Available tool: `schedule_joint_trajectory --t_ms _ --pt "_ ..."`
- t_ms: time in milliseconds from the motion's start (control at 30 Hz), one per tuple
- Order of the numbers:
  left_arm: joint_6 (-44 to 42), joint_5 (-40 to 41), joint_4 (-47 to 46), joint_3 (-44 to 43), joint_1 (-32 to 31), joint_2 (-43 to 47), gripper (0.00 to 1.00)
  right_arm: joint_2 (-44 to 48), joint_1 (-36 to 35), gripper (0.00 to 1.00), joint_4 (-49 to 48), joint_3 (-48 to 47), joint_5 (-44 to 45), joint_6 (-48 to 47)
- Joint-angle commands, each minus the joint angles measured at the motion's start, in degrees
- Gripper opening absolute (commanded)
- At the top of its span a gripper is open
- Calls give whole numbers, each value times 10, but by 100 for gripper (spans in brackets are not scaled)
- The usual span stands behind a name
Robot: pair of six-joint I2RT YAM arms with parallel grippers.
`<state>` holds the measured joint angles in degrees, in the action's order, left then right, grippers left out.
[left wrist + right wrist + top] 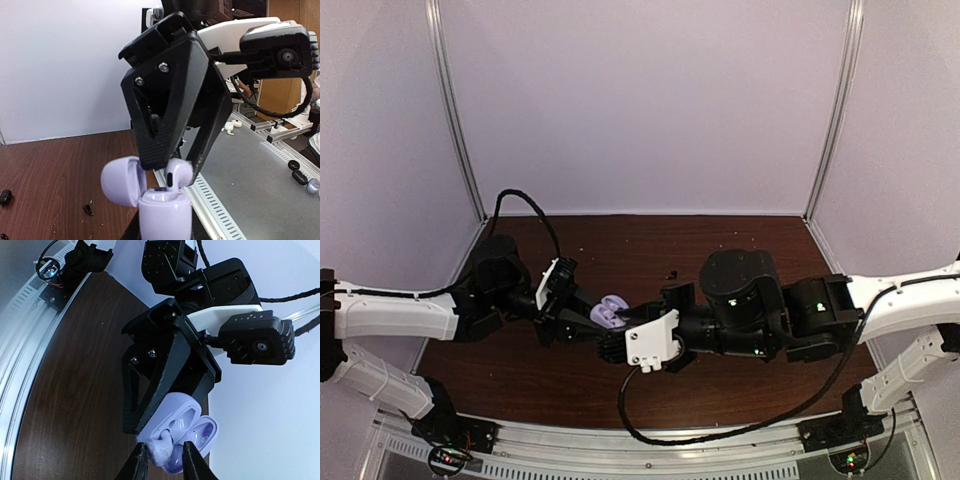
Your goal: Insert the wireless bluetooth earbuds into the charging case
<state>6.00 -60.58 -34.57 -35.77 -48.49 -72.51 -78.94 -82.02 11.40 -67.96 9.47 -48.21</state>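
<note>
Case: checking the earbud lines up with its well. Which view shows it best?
Right wrist: the open case faces the camera, wells visible, the earbud close beside. Left wrist shows only its outside; top external shows a small lilac patch.

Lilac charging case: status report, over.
Left gripper shut on open lilac plastic charging case. Right gripper letting go of pale lilac-white rounded earbud, at case mouth. No obstruction seen.
</note>
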Motion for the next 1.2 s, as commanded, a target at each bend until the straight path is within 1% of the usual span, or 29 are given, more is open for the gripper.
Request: schedule_joint_trajectory --t_ms 0,100,267,333,600,700,867,933,1000,1167 --pt "4 -14 -37 6 -4 15 0 9 -1 27 -20 6 11 1" --pt "5 -14 -39 6 -4 14 0 9 -1 29 -23 6 11 1" --pt "14 2 -44 8 -4 12 0 12 -1 35 -29 8 12 0" --pt "28 12 -69 14 -4 11 0 14 -1 40 -33 12 12 0" --pt "81 38 -168 41 -3 10 0 27 2 53 -56 27 17 7" --pt "102 50 -209 51 1 6 0 39 7 62 -84 39 12 14" --pt "143 82 -301 74 25 -8 0 56 17 67 -144 61 9 33" --pt "157 100 -347 84 38 -14 0 67 26 68 -178 78 0 53" --pt "158 118 -376 87 48 -18 0 75 48 70 -208 90 -20 91" --pt "144 147 -461 102 52 -33 0 84 139 74 -263 107 -111 258"
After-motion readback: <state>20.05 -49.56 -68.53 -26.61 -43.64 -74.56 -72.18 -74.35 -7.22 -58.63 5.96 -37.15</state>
